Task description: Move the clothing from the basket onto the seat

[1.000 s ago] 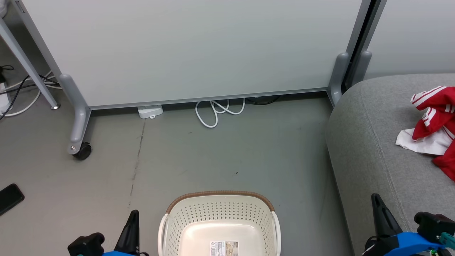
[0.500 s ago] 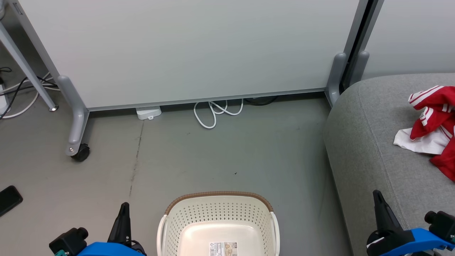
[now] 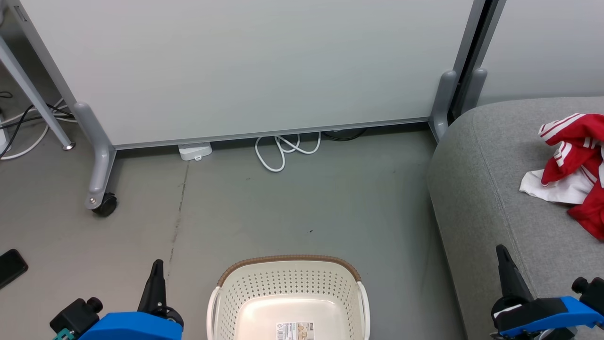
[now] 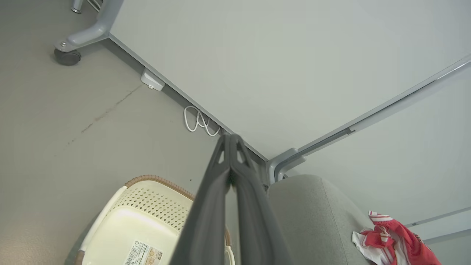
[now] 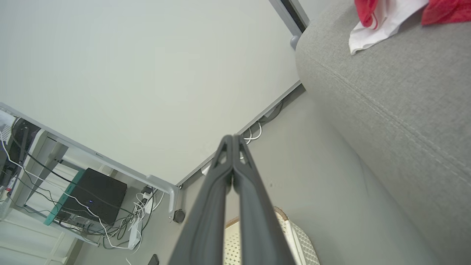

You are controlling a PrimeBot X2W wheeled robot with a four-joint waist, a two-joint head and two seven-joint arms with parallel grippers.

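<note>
The cream basket (image 3: 288,283) with a brown rim band stands on the floor at the bottom middle, showing a bare base with a label sticker (image 3: 295,329). Red clothing (image 3: 573,160) with white stripes lies crumpled on the grey seat (image 3: 490,189) at the right; it also appears in the left wrist view (image 4: 390,244) and the right wrist view (image 5: 390,14). My left gripper (image 3: 155,269) is shut and holds nothing, left of the basket. Over the seat's front edge, my right gripper (image 3: 502,255) is shut with nothing in it. Both wrist views show the fingers pressed together (image 4: 230,138) (image 5: 232,138).
A pale partition panel (image 3: 245,66) on grey legs, one with a castor (image 3: 104,205), closes off the far side. White cable loops (image 3: 283,148) and a white box (image 3: 194,151) lie at its foot. A dark phone (image 3: 12,267) lies on the floor at the left.
Both grippers have moved slightly up from the bottom edge, the left also drifting left. The whole picture has shifted slightly, so the camera moved. Clothing and basket stay put.
</note>
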